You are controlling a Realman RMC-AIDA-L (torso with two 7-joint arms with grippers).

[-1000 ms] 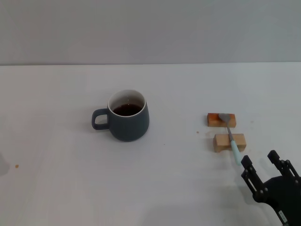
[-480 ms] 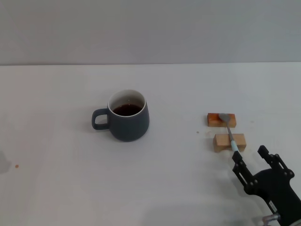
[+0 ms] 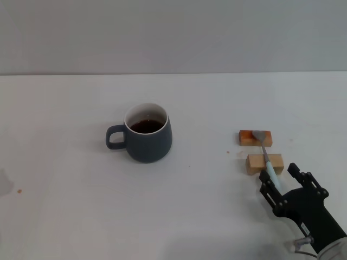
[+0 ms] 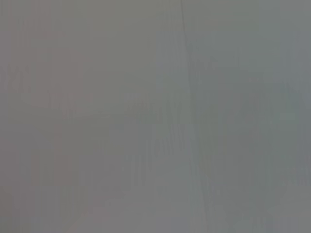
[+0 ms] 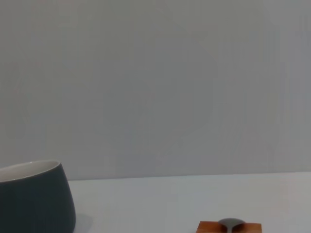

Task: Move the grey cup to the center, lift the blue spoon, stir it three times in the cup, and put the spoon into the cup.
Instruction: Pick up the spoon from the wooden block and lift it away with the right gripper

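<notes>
Blue spoon [image 3: 266, 156] lies right of centre in the head view, propped across two wooden blocks [image 3: 264, 163]; long axis runs up-frame to down-frame, bowl on the far block, pale handle end pointing down toward the right tool [image 3: 280, 182] at lower right. Right tool's fingers stand apart, straddling the handle tip, not yet closed on it. Left tool not in view; grey cup [image 3: 146, 140] sits mid-bench, left of centre, well apart from the spoon.
</notes>
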